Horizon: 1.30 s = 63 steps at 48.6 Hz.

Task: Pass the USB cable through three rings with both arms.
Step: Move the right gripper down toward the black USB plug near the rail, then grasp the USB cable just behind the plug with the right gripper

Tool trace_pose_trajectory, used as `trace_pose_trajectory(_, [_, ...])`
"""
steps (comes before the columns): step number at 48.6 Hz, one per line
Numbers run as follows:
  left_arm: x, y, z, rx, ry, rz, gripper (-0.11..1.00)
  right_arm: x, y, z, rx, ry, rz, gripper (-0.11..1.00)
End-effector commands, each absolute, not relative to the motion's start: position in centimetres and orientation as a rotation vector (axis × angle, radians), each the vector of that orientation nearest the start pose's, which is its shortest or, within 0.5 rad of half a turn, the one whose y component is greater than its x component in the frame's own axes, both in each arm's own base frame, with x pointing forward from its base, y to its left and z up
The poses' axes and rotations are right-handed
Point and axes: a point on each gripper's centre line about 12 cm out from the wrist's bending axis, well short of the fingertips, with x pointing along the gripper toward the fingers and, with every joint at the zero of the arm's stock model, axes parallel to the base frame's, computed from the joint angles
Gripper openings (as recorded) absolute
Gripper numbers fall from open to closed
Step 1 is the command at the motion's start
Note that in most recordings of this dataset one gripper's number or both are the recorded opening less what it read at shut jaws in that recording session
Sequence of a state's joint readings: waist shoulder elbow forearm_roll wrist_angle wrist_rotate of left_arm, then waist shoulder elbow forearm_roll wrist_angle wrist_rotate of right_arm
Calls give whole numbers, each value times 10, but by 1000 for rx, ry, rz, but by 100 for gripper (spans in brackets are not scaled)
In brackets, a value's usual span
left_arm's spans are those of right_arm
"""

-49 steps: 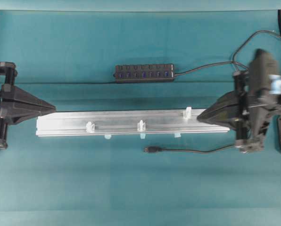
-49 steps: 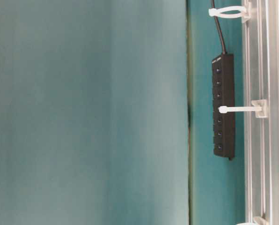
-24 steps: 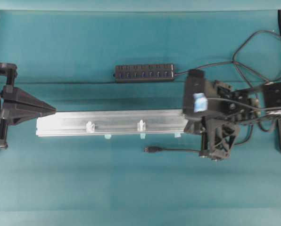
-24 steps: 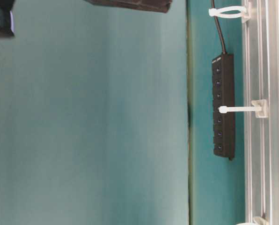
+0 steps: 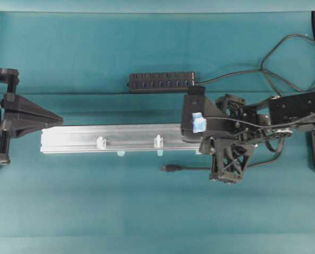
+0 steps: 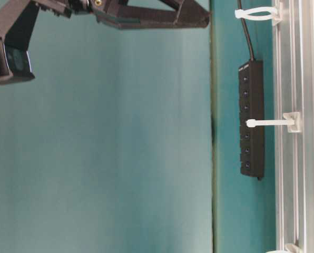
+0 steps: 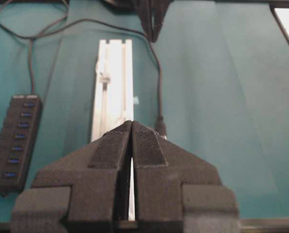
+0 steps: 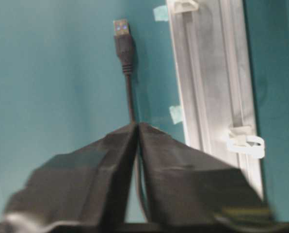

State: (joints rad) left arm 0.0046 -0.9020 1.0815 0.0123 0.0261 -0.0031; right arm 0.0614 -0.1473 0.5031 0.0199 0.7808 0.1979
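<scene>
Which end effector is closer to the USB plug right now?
Right. The right end effector hangs over the cable just behind the USB plug, not visibly gripping it. The left end effector sits shut past the far end of the rail.

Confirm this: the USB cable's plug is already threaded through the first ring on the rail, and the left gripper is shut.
Not threaded. The overhead view shows the USB cable's plug lying on the cloth beside the rail, outside every ring. The left gripper is shut, as stated.
</scene>
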Motion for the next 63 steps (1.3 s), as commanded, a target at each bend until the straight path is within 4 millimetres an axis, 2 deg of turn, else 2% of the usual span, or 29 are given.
trace_pose_trajectory(1, [215, 1, 292, 13, 180, 5, 2, 350, 24, 225, 156, 1128, -49, 2])
trace_pose_trajectory(6, [215, 2, 293, 13, 178, 7, 2, 353, 24, 222, 158, 1137, -52, 22])
trace_pose_trajectory(17, [215, 2, 292, 13, 180, 8, 2, 357, 26, 218, 145, 1189, -49, 86])
trace_pose_trajectory(19, [215, 2, 292, 13, 181, 10, 2, 356, 27, 217, 141, 1202, -48, 90])
trace_pose_trajectory(21, [215, 2, 292, 13, 183, 10, 2, 356, 29, 216, 135, 1216, -44, 85])
trace_pose_trajectory(32, [216, 2, 291, 13, 187, 10, 2, 362, 37, 217, 123, 1252, -32, 21])
trace_pose_trajectory(35, [217, 2, 291, 11, 187, 10, 2, 365, 37, 216, 120, 1263, -33, 8])
trace_pose_trajectory(38, [217, 2, 291, 11, 186, 10, 2, 368, 37, 215, 118, 1272, -33, -1])
trace_pose_trajectory(46, [217, 2, 292, 11, 183, 8, 2, 374, 39, 202, 109, 1299, -30, -11])
trace_pose_trajectory(63, [217, 2, 292, 13, 180, 8, 2, 387, 43, 183, 94, 1255, -9, -11])
